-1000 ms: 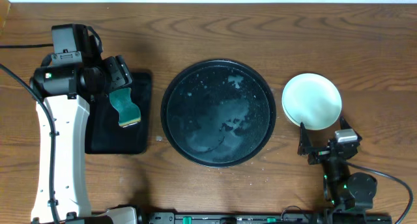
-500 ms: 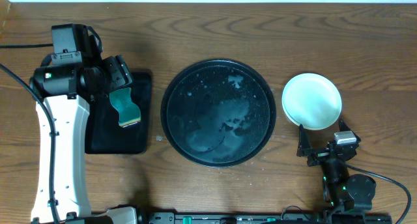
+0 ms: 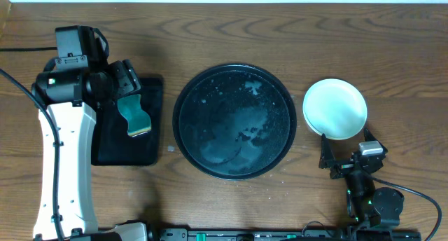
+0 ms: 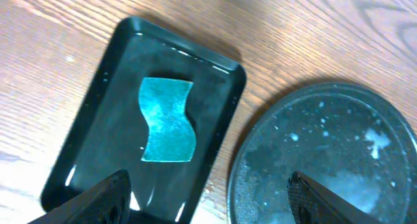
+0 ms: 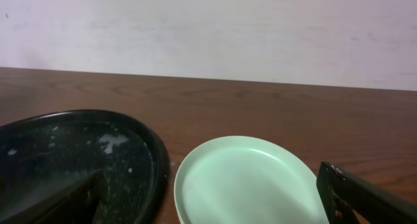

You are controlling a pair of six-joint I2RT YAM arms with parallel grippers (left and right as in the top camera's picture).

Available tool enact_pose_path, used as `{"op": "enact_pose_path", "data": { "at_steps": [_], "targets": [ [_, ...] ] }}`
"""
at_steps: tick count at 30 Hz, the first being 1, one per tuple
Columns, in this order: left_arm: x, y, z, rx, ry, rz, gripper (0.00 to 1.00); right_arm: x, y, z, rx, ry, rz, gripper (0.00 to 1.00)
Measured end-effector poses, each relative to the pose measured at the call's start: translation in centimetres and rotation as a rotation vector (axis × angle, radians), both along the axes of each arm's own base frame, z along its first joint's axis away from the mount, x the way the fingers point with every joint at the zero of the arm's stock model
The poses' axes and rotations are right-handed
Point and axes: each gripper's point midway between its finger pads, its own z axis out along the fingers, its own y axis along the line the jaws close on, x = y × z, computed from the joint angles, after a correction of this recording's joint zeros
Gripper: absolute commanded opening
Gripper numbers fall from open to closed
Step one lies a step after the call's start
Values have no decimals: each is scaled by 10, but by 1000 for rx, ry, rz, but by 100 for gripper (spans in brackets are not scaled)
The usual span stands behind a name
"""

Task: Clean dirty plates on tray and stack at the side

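The round black tray (image 3: 234, 120) sits mid-table, wet and speckled, with no plate on it; it also shows in the left wrist view (image 4: 326, 159) and the right wrist view (image 5: 78, 159). The plates (image 3: 335, 108) form a stack to its right, a pale mint one on top; the ones beneath are mostly hidden. The top plate shows in the lower middle of the right wrist view (image 5: 251, 182). My right gripper (image 3: 348, 157) is open and empty, just in front of the stack. My left gripper (image 3: 126, 83) is open and empty above the rectangular tray.
A smaller black rectangular tray (image 3: 112, 146) lies left of the round tray and holds a teal sponge (image 3: 134, 113), seen also in the left wrist view (image 4: 168, 120). A pale wall (image 5: 208, 28) stands behind the table.
My right arm has barely moved. The left arm, plates and trays have not moved.
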Motion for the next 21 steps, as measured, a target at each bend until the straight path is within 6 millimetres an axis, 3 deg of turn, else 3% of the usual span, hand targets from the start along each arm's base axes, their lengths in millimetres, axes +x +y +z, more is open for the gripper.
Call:
{"op": "enact_pose_path", "data": {
  "at_steps": [5,9,13,17,19,21],
  "targets": [
    [7,4,17,58,-99,-9,77,0,0,0,0,0,0,99],
    [8,-17,52,157,-364,-144,77,0,0,0,0,1,0,99],
    [-23,-25,70,249,-628,-199,77,0,0,0,0,1,2,99],
    [-48,-26,43,295,-754,-207,77,0,1,0,1,2,3,99],
    [-65,-27,14,327,-778,-226,77,0,1,0,1,2,3,99],
    [-73,-27,7,359,-825,-239,77,0,1,0,0,2,3,99]
  ]
}}
